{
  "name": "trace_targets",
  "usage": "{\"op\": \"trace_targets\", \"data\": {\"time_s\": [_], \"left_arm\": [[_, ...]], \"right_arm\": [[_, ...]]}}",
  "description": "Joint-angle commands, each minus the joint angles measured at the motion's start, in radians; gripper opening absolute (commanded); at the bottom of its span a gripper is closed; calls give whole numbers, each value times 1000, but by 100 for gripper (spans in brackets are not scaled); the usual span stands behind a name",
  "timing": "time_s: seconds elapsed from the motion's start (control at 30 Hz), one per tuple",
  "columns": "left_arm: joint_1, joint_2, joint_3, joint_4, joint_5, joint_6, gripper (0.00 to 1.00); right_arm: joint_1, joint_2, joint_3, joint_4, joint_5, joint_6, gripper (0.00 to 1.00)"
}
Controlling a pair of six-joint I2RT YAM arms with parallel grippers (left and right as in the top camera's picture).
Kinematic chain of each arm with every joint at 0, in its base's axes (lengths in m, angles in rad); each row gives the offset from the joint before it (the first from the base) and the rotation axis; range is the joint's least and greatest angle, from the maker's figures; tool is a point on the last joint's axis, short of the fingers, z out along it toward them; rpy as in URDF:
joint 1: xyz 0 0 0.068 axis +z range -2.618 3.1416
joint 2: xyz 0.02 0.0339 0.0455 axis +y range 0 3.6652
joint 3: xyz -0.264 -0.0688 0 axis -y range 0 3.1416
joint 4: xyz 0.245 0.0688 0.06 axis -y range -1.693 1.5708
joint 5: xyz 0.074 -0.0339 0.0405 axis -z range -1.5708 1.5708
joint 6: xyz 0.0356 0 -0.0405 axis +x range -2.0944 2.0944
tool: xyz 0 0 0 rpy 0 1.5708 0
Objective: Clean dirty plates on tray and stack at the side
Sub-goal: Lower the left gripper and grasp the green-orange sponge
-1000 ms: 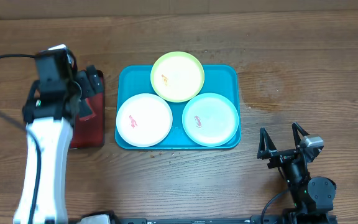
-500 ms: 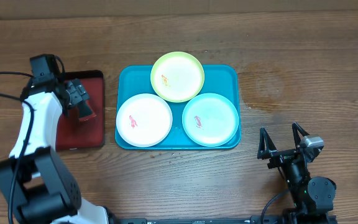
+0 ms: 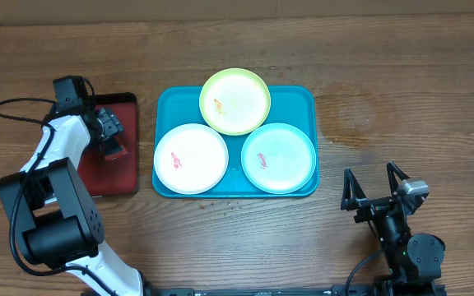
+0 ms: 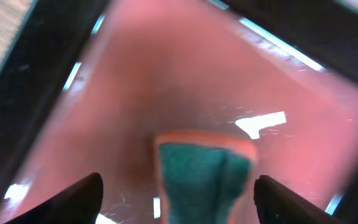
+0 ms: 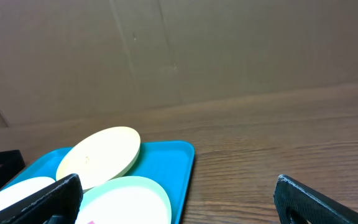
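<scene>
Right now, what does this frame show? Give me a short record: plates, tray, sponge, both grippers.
plates: white plate, yellow-green plate and mint plate, each with a red smear
location: all three on the blue tray
stacked: none yet
sponge: green sponge lying in the red tray
left gripper: open, above the sponge
right gripper: open, holding nothing, right of the blue tray

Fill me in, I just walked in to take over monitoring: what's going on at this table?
The left gripper hangs over the small red tray, jaws open above a green, orange-edged sponge, not yet closed on it. The right gripper sits at the near right, jaws open and empty. The white plate, yellow-green plate and mint plate lie on the turquoise tray, each with a red-orange smear; none is stacked aside yet.
</scene>
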Motion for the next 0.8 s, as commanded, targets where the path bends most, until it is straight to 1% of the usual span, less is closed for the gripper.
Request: {"op": "trace_targets", "data": {"time_s": [0.0, 0.13, 0.23, 0.27, 0.3, 0.37, 0.4, 0.43, 0.5, 0.53, 0.57, 0.6, 0.63, 0.7, 0.73, 0.77], "left_arm": [[9, 15, 17, 5, 84, -2, 79], [9, 51, 16, -2, 86, 0, 80], [11, 91, 16, -19, 85, 34, 81], [11, 100, 16, -19, 86, 53, 80], [11, 106, 17, -18, 85, 78, 77], [11, 107, 17, -18, 82, 119, 63], [11, 103, 17, -19, 76, 123, 54], [11, 98, 19, -19, 67, 122, 39], [12, 84, 24, -27, 59, 122, 15], [13, 73, 29, -35, 60, 122, 9], [13, 63, 33, -46, 60, 122, 6], [13, 50, 37, -58, 61, 121, 7], [13, 39, 42, -71, 64, 121, 24], [12, 17, 47, -105, 68, 100, 81], [11, 8, 47, -126, 73, 87, 100], [11, 2, 47, -149, 75, 73, 100]], "right_arm": [[5, -11, -10, 4, 10, -3, 100], [5, -11, -10, 4, 10, -3, 100], [5, -11, -10, 4, 10, -3, 100], [5, -11, -10, 4, 10, -3, 100], [5, -11, -10, 4, 10, -3, 100], [5, -11, -10, 4, 10, -3, 100], [5, -11, -10, 4, 10, -3, 100], [5, -11, -10, 4, 10, -3, 100], [5, -11, -10, 4, 10, -3, 100], [5, -11, -10, 4, 10, -3, 100], [5, -11, -10, 4, 10, -3, 100], [5, -11, -10, 4, 10, -3, 100], [5, -11, -10, 4, 10, -3, 100], [5, -11, -10, 4, 10, -3, 100], [5, -11, -10, 4, 10, -3, 100], [5, -11, -10, 4, 10, -3, 100]]}}
